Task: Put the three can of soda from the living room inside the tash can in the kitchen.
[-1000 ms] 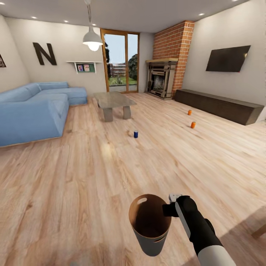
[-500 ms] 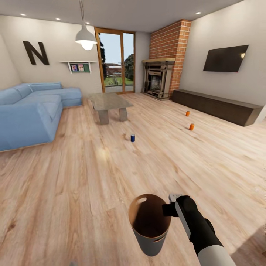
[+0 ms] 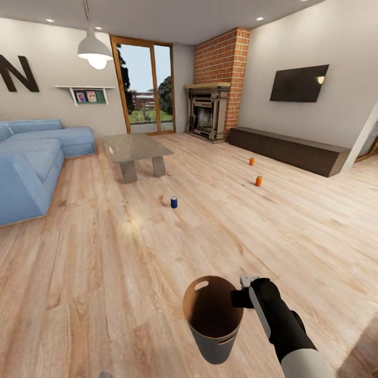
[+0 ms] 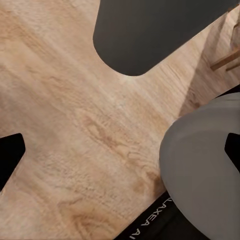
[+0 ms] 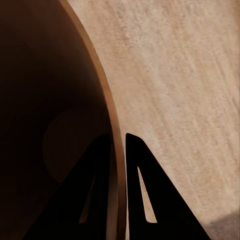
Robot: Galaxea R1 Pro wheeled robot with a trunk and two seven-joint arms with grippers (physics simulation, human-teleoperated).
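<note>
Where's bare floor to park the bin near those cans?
Bare planks lie between the trash can, clamped at its rim by the right gripper, and the blue can. Also bare between that and the orange cans. The coffee table crowds beyond.

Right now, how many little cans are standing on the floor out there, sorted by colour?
Orange cans: 2, one nearer the long cabinet and one a bit closer to us
Blue cans: 1, near the coffee table
Total: 3 cans on the wood floor
</note>
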